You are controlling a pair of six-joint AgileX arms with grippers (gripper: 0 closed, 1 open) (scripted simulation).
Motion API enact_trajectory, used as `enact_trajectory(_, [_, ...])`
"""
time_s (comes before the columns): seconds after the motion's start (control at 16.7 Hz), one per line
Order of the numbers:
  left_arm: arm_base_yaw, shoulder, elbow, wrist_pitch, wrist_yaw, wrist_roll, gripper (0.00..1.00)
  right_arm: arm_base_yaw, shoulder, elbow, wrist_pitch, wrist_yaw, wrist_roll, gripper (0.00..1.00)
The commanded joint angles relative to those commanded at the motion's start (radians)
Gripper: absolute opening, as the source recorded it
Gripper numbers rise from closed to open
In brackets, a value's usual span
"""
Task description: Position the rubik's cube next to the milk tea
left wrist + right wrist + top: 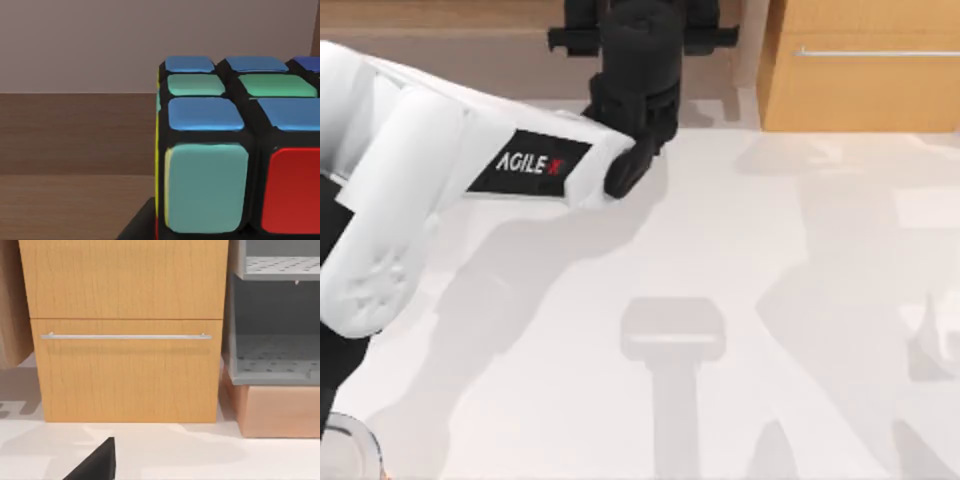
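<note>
The left arm (450, 180) reaches across the far left of the bench (740, 300), its dark wrist end near the back edge by the centre. In the left wrist view the cube (235, 150) sits right up against the camera, with blue, green and red squares on a dark grid, and a dark edge of the claw shows beneath it. Behind it are a wooden panel and a wall rather than the bench top, so I judge the cube is lifted and carried in the left claw (630, 170). The fingers themselves are hidden, so how wide they stand I cannot tell.

The cup (345, 445) shows as a pale rim at the near left corner of the top view, partly cut off and well apart from the claw.

The right arm appears parked; its wrist view looks at a wooden drawer (125, 340) and a grey shelf (275, 355), with a dark tip low in the picture.

The step in hand seems to be the carry. The next move calls for swinging the left claw back towards the near left corner, lowering the cube onto the bench just beside the cup without knocking it, then letting go.
</note>
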Motion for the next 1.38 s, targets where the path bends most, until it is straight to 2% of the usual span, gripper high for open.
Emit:
enact_trajectory(0.84, [-0.008,-0.122,-0.085,0.097,-0.015,0.018,0.0,0.0,0.0,0.0,0.0,0.0,0.0,1.0])
enact_trajectory(1.38, [-0.003,-0.021,0.009,-0.03,-0.001,0.002,0.0,0.0,0.0,0.0,0.0,0.0,0.0,1.0])
